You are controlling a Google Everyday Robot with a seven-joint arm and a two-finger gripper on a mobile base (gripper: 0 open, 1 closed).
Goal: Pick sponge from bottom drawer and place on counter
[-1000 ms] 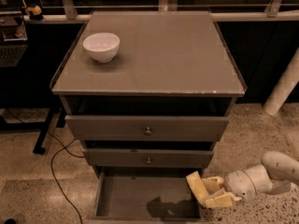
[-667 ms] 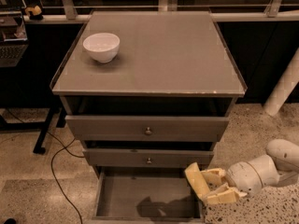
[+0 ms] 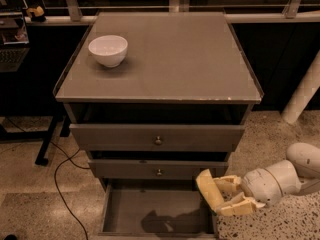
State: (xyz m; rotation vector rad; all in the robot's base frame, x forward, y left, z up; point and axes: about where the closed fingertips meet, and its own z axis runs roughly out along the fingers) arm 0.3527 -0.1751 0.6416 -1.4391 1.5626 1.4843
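The bottom drawer (image 3: 125, 211) is pulled open at the foot of the cabinet. Its flat grey floor holds only a dark shadow. My gripper (image 3: 217, 195) reaches in from the right, above the drawer's right front corner. Its cream-yellow fingers (image 3: 229, 183) are shut on the sponge (image 3: 206, 185), a pale-yellow block held tilted at the fingertips, lifted off the drawer floor. The counter (image 3: 170, 59) is the broad grey top of the cabinet, well above the gripper.
A white bowl (image 3: 108, 49) stands at the counter's back left. The two knobbed drawers (image 3: 158, 140) above the bottom one are slightly open. A black cable (image 3: 62, 184) runs over the speckled floor on the left. A white post (image 3: 302, 96) stands at the right.
My gripper with the sponge has risen slightly and shifted a little left. Its shadow on the drawer floor has slid left.
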